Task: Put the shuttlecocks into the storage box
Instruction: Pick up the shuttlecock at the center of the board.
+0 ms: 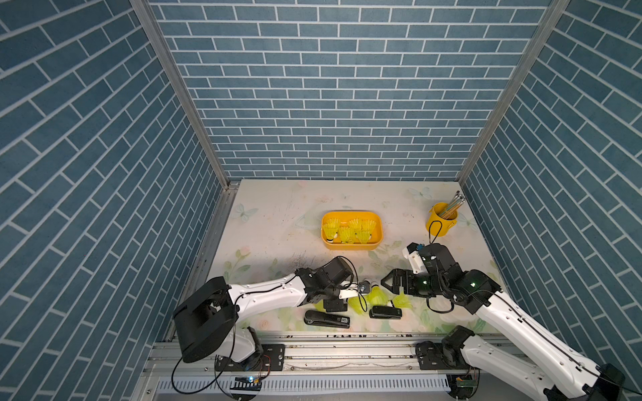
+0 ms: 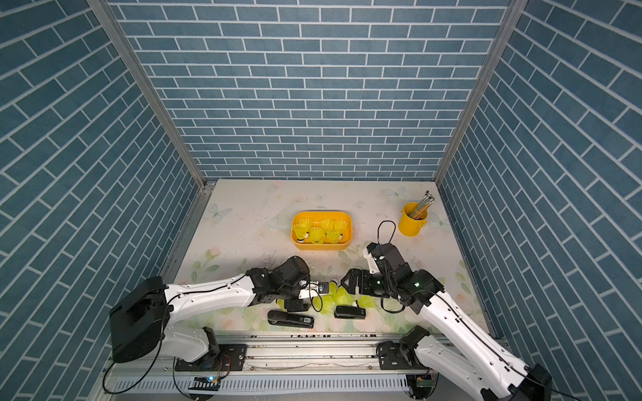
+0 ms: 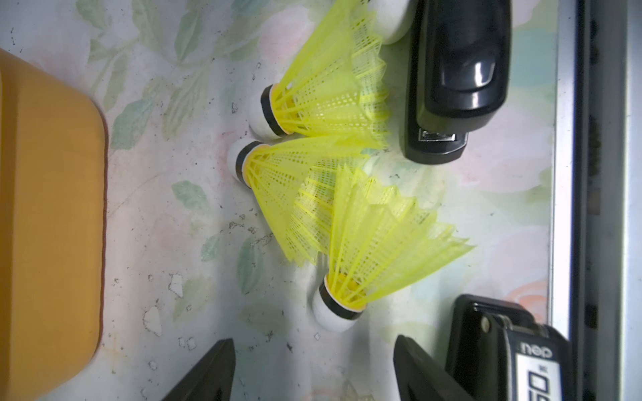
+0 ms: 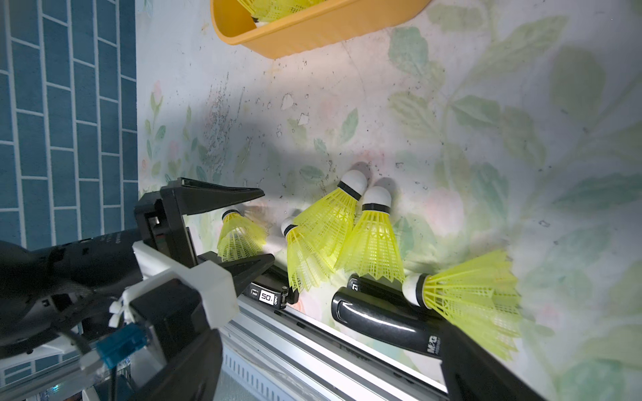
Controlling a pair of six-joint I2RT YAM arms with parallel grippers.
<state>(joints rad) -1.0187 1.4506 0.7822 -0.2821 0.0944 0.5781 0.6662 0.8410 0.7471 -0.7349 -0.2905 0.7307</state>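
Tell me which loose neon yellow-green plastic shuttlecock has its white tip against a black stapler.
The lone neon yellow-green shuttlecock set apart from the cluster: its white tip butts the shorter glossy black stapler. The clustered shuttlecocks have tips clear of it.

Some shuttlecocks (image 1: pixel 347 234) in storage box (image 1: pixel 351 246) — rest before it, beside staplers (image 1: pixel 326 318).

Floral table (image 1: pixel 278 215): storage box (image 1: pixel 351 247); pencil cup (image 1: pixel 438 222); two staplers (image 1: pixel 326 318); loose shuttlecocks (image 1: pixel 378 296)

Both arms stretch low and inward, facing each other. The left pincer (image 4: pixel 267 225) and right pincer (image 1: pixel 384 282) each have jaws spread apart.
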